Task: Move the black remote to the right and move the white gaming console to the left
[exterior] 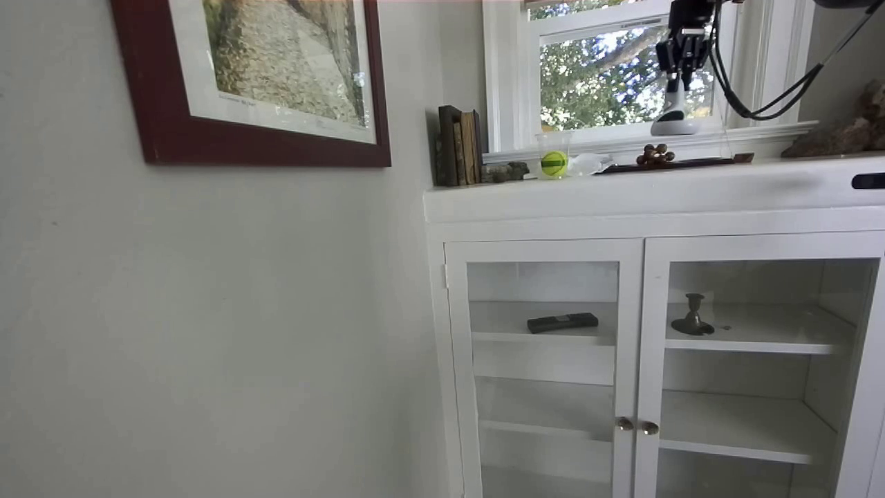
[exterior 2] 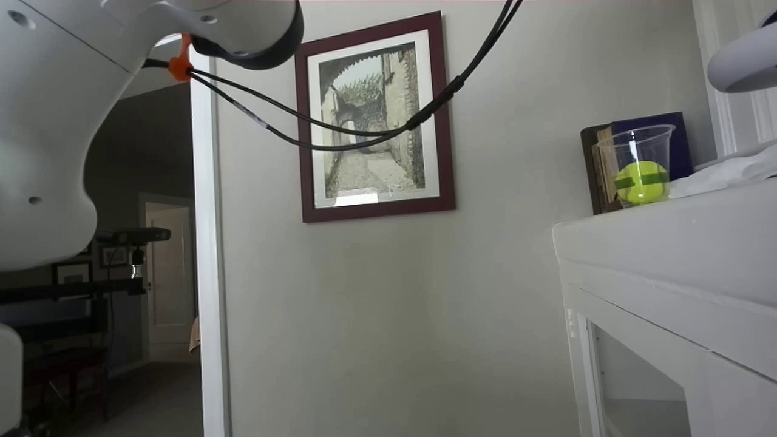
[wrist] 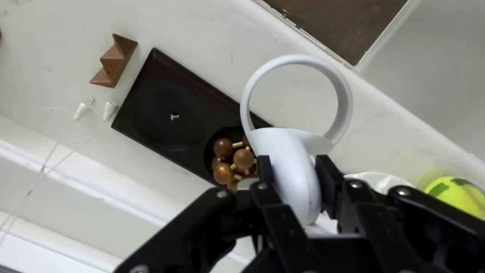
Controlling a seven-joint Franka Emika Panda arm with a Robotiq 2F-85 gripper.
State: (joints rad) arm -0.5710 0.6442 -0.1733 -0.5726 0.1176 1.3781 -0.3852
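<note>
The white gaming console is a white controller with a ring [wrist: 290, 167]. My gripper [wrist: 294, 178] is shut on its handle in the wrist view, ring pointing away from the fingers. In an exterior view the gripper [exterior: 681, 76] holds the controller [exterior: 674, 126] in the air above the cabinet top, ring lowest. Part of the controller [exterior 2: 743, 65] shows at the right edge in an exterior view. A black object [exterior: 869, 181], likely the black remote, lies on the cabinet top, cut off by the frame edge. Another black remote-like object [exterior: 563, 322] lies inside the cabinet behind glass.
On the white cabinet top [exterior: 525, 204] stand books [exterior: 460, 146], a clear cup with a tennis ball [exterior: 553, 164], a dark tray [wrist: 170, 110] with wooden balls [wrist: 235, 159], and a brown wooden piece [wrist: 113, 62]. A window [exterior: 601, 76] is behind.
</note>
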